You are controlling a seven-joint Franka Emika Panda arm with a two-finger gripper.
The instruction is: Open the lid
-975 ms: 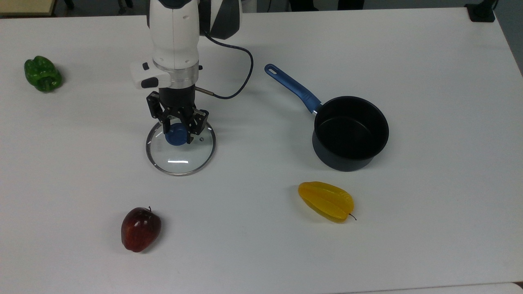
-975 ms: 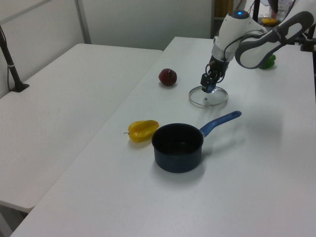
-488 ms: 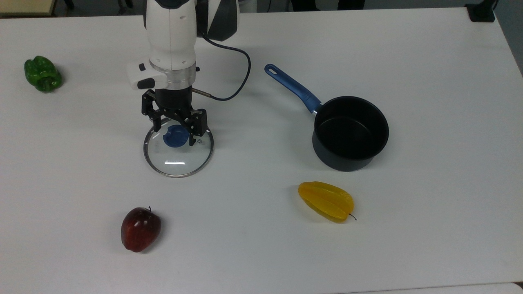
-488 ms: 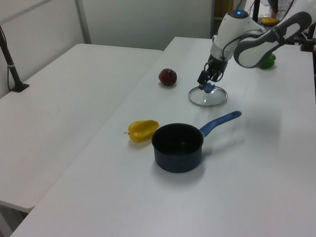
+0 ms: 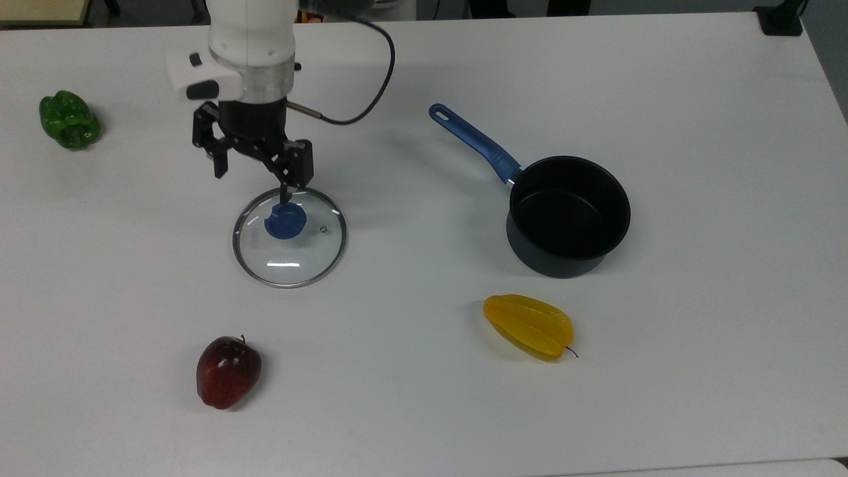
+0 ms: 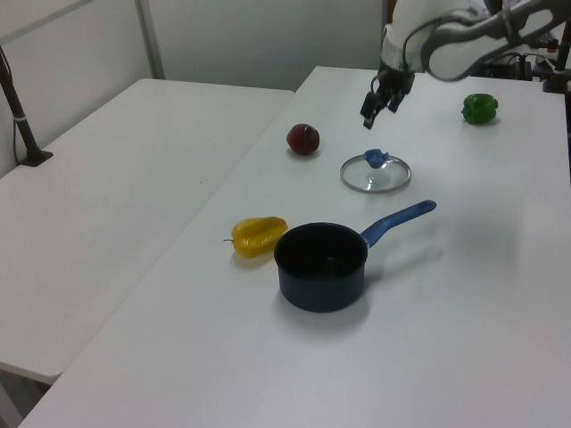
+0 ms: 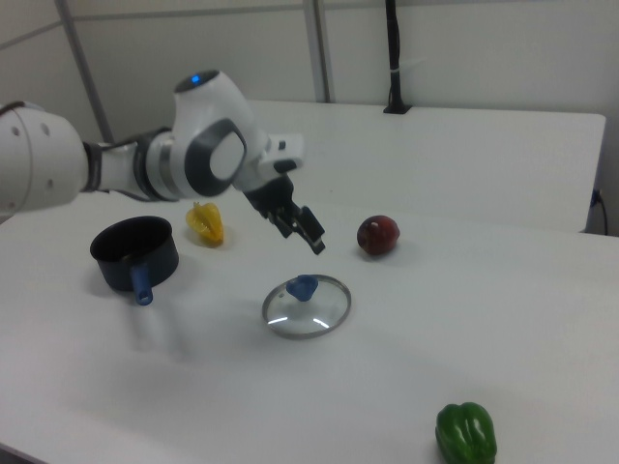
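lid (image 5: 289, 255) – clear glass, thin metal rim; saucepan (image 5: 568, 215) – dark matt; table (image 5: 662, 99) – smooth white.

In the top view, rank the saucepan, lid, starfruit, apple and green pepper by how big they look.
1. saucepan, handle included
2. lid
3. starfruit
4. apple and green pepper: too alike to rank.

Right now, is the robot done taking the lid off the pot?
Looks done: the glass lid lies flat on the white table, apart from the open, uncovered saucepan. In hand: nothing. The gripper is open, above the lid, not touching its blue knob, as the left view shows. Left: likely nothing.
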